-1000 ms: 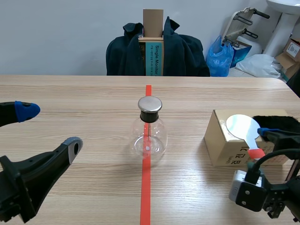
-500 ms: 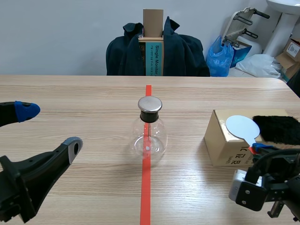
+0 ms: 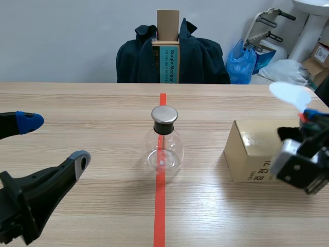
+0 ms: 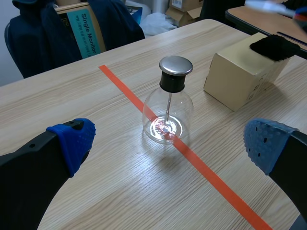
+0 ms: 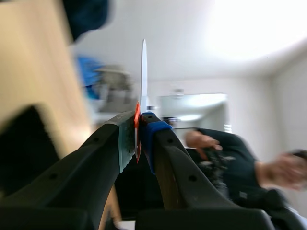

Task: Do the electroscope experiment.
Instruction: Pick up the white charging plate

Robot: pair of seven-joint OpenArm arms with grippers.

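**Now the paddle is up: next comes the fur or the flask**

Your right gripper [image 3: 310, 116] is clamped on the orange-red handle of the white disc paddle [image 3: 290, 93]. In the right wrist view the two pads pinch the handle with the disc standing edge-on above them. The paddle is in the air above the far end of the cardboard box [image 3: 249, 149], and the black fur pad [image 4: 274, 46] lies on top of that box, just under the gripper.

The electroscope flask [image 3: 164, 146] stands upright on the red tape line [image 3: 160, 206] in the middle of the table [image 3: 77, 103]. Its metal cap is on and it is well apart from the box. Your left gripper [image 3: 54, 140] sits low at the near left with its fingers spread wide, holding nothing.

You look to be at the charging stage. Nothing here shows whether the disc has been rubbed, so drag its flat face across the fur if you have any doubt.

After that, carry the disc across to the metal cap and keep it clear of the box edge. Come in slowly from above, because a knock could tip the round flask.
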